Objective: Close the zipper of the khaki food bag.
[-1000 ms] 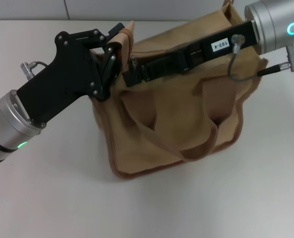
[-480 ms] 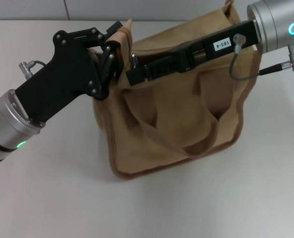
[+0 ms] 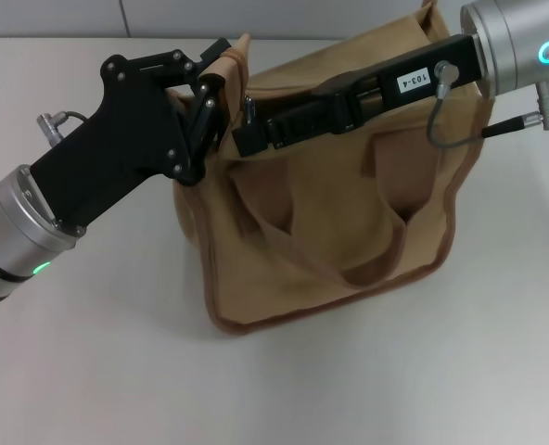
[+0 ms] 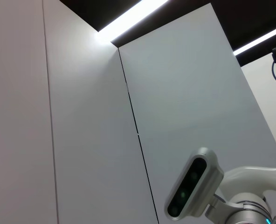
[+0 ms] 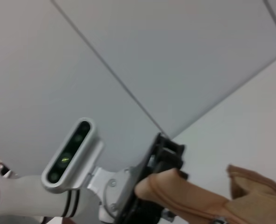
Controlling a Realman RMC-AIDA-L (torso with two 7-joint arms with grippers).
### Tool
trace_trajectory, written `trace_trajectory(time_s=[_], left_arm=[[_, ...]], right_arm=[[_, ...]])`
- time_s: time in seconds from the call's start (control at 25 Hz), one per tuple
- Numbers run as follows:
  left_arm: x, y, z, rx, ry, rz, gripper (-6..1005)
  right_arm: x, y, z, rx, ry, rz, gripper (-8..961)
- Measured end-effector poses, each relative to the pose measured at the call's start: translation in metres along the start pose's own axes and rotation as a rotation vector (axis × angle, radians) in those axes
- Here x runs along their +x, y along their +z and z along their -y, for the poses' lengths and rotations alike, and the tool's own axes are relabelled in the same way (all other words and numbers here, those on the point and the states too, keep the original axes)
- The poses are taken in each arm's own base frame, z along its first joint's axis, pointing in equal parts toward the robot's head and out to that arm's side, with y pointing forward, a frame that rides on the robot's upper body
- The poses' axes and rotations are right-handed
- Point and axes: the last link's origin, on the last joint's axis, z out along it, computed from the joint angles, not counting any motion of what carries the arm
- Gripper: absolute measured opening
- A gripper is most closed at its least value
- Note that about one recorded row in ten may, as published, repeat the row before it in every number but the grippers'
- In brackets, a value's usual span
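The khaki food bag (image 3: 321,232) stands on the white table, its looped handles (image 3: 349,269) hanging down the near side. At the bag's left end my left gripper (image 3: 217,83) is shut on a raised corner of the tan fabric (image 5: 189,196); the right wrist view shows it from the far side. From the upper right, my right gripper (image 3: 247,130) lies along the bag's top, covering most of the zipper line. Its fingers are part open at the left end, where the zipper's silver pull tab (image 3: 250,105) pokes up right beside them.
The white table (image 3: 89,371) runs all round the bag, with a grey wall behind. A grey cable (image 3: 441,120) loops off the right wrist over the bag's right end. The left wrist view shows wall panels, ceiling lights and the right arm with its wrist camera (image 4: 191,186).
My right gripper has hardly moved. The left gripper keeps its hold.
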Motion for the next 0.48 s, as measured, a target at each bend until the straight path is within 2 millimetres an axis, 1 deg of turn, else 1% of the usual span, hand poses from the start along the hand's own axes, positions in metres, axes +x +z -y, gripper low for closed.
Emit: trace_trajectory(time_s=[0.2,0.24,0.36,0.48], left_arm=[[-0.0004,-0.0006,-0.0001,0.002,0.001,0.003,126],[-0.0004,-0.0007,-0.0003,0.002,0.002,0.003,127],[-0.0004,-0.0013,-0.0004,0.005,0.001,0.003,128],[-0.0005,-0.0011,-0.0007,0.003,0.000,0.004,129]], right_arm=[[0.0014,0.0012,0.0007,0.001,0.006,0.001,646],[0.0024,0.0054,-0.0038,-0.032,0.007,0.001,646],[0.0019,0.0092,-0.0064,-0.044,-0.003,0.004,644],[0.0014,0.0077,-0.0033,-0.024,-0.001,0.009,632]])
